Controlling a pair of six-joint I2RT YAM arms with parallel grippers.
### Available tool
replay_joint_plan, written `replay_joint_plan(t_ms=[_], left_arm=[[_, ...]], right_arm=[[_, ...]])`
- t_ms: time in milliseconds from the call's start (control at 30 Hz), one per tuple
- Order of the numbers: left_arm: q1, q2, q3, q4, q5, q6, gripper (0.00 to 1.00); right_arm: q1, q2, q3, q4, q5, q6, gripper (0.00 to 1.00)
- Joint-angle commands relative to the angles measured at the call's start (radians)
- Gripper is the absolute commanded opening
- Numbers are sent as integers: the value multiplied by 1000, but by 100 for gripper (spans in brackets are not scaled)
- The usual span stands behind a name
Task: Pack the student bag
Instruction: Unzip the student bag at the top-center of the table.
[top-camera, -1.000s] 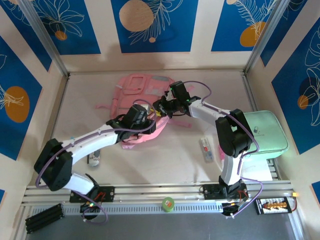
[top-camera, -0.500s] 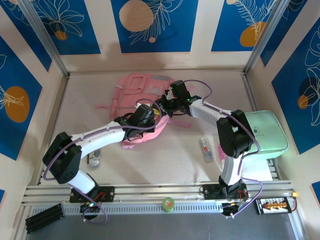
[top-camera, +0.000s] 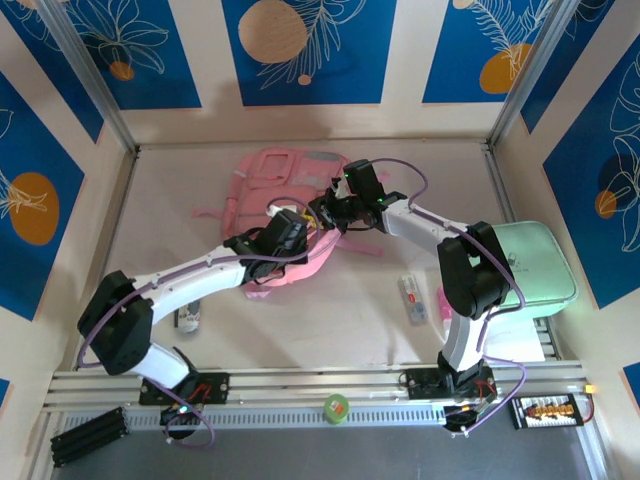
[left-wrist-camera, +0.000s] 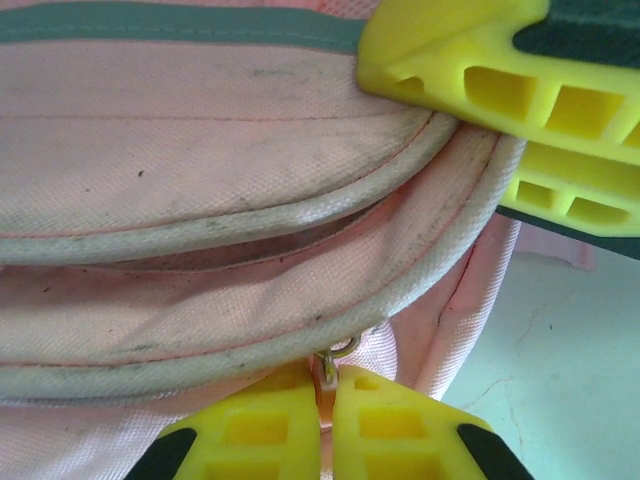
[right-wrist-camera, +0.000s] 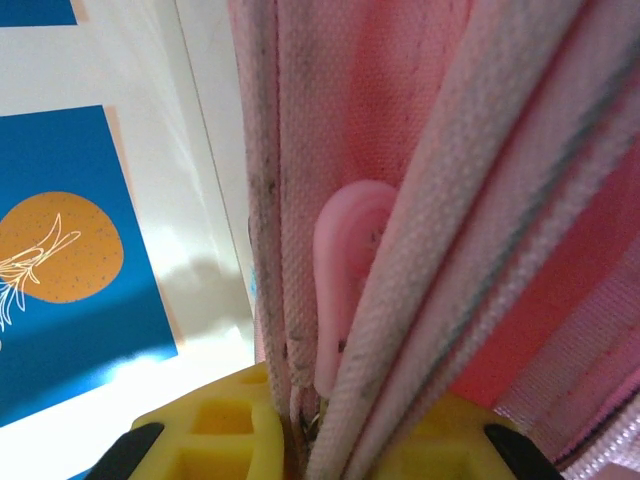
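The pink student bag (top-camera: 268, 185) lies flat at the table's far centre. At its near right corner my two grippers meet. My left gripper (top-camera: 303, 229) is shut on a small metal zip pull (left-wrist-camera: 328, 366) that hangs below the bag's piped seam (left-wrist-camera: 200, 150); its yellow fingertips (left-wrist-camera: 328, 390) are pressed together on it. My right gripper (top-camera: 326, 212) is shut on the bag's corded edge (right-wrist-camera: 520, 200), with a pink rubber zip tab (right-wrist-camera: 345, 270) just above its fingertips (right-wrist-camera: 318, 425). The right gripper's yellow fingers (left-wrist-camera: 470, 60) show at the top right of the left wrist view.
A mint-green case (top-camera: 530, 265) sits at the right table edge. A white remote-like item (top-camera: 412, 298) and a small pink thing (top-camera: 441, 300) lie near the right arm. Another small device (top-camera: 188, 318) lies by the left arm. A green roll (top-camera: 335, 406) rests on the front rail.
My left gripper has barely moved at the bag's near edge. The right gripper has stayed almost in place.
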Motion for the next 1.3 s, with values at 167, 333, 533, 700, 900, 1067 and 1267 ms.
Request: replay_joint_plan(t_ms=[167,333,533,700,900,1067,1267], left_arm=[[3,-62,-59,-50,-97,-26,3],[5,-85,-75,-76,-126,-25,0],[7,-65,-70,-18,-74,12,9],[7,-24,-39,-25,-77,15,21],[9,-10,-27,-13,-74,23,23],[9,1,-21,2,-52,31,23],[9,1,-23,17,-38,37,14]], right_arm=[[-18,-69,-15,21,-30,-26,15],[-24,-69,-15,17,-31,-28,15],[-24,-66,-8,15,-39,-27,14],[-27,-74,-13,18,-44,-28,14],[-28,-79,-18,21,-49,-26,15],[-28,-78,-19,26,-55,-23,14],[-30,-74,-22,26,-51,-24,14]])
